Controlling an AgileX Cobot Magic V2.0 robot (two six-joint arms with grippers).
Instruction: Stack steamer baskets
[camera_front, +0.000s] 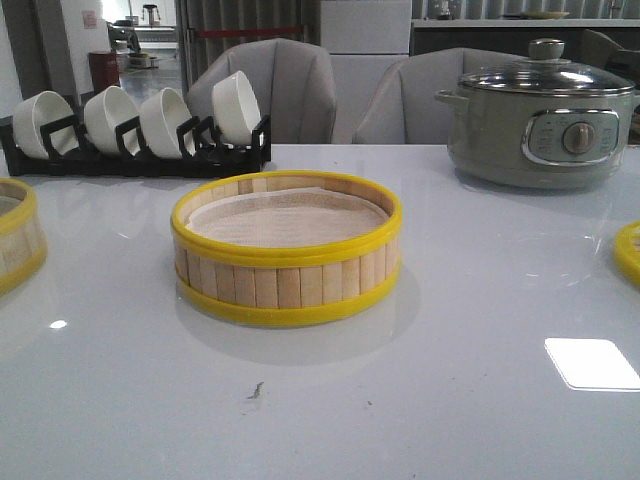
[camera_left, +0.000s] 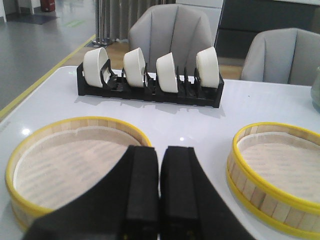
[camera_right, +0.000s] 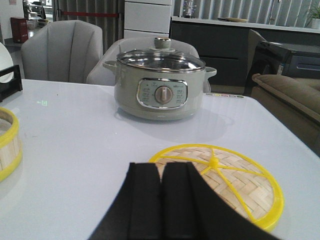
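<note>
Baskets look light and stiff, so grab by the yellow rim, not the thin slats. One basket (camera_front: 286, 250) sits mid-worktop (camera_front: 420, 400), another (camera_left: 70, 165) at the left, with the lid (camera_right: 225, 182) flat on the right. Left pincer (camera_left: 160, 195) and right pincer (camera_right: 161, 200) are both closed, holding nothing. No readable writing anywhere; the pot's (camera_right: 160, 85) panel is too small.

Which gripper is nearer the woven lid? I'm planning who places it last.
Right. The right gripper, shut, hovers just in front of the woven lid at the table's right edge. The left gripper, shut, is in front of the gap between the steamer baskets, across the table.
</note>
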